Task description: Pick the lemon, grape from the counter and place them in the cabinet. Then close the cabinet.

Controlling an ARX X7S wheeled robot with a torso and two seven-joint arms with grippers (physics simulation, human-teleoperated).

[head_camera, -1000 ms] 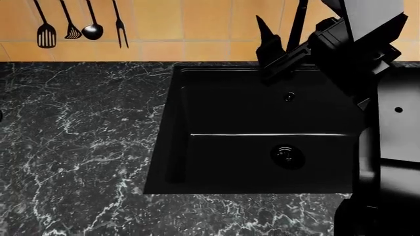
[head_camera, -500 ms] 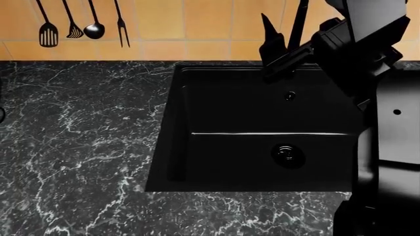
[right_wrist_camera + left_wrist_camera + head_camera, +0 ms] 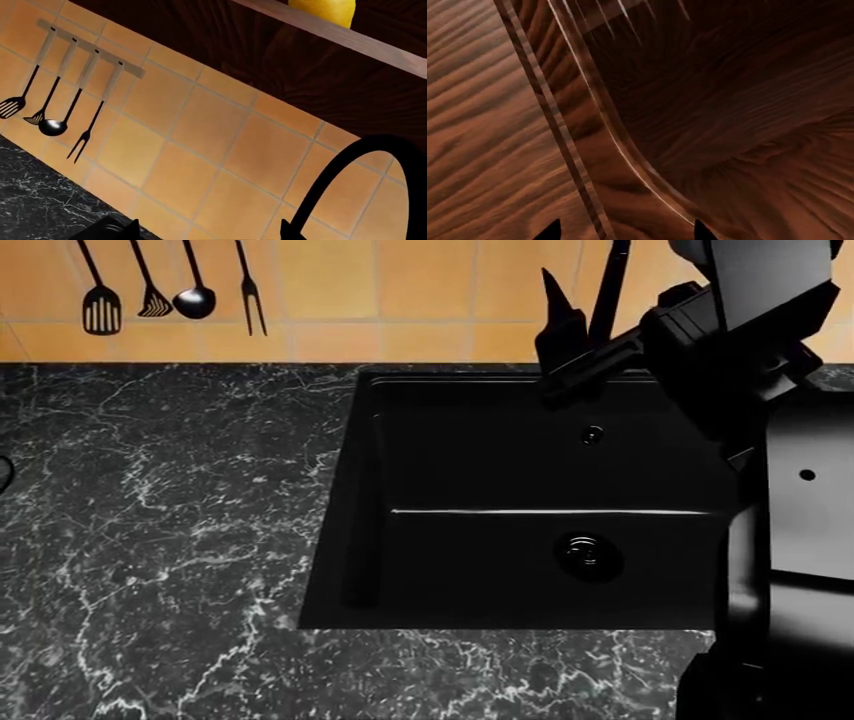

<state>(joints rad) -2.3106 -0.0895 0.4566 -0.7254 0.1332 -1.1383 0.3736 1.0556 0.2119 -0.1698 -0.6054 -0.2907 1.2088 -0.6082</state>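
**Lemon on the cabinet shelf, both hands empty**

My right hand (image 3: pixel 577 325) hangs spread and empty over the black sink (image 3: pixel 534 570) in the marble desk (image 3: pixel 160 540). Beyond, utensils (image 3: pixel 47 107) hang on orange tiles. The lemon (image 3: pixel 323 7) sits on the cabinet shelf (image 3: pixel 347 40). My left hand (image 3: pixel 624 232), released, faces wood.

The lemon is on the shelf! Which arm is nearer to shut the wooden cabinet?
Probably the left. The left gripper is right up against a wooden cabinet panel. The right gripper hangs back by the tiled wall, below the lemon. No grape shows.
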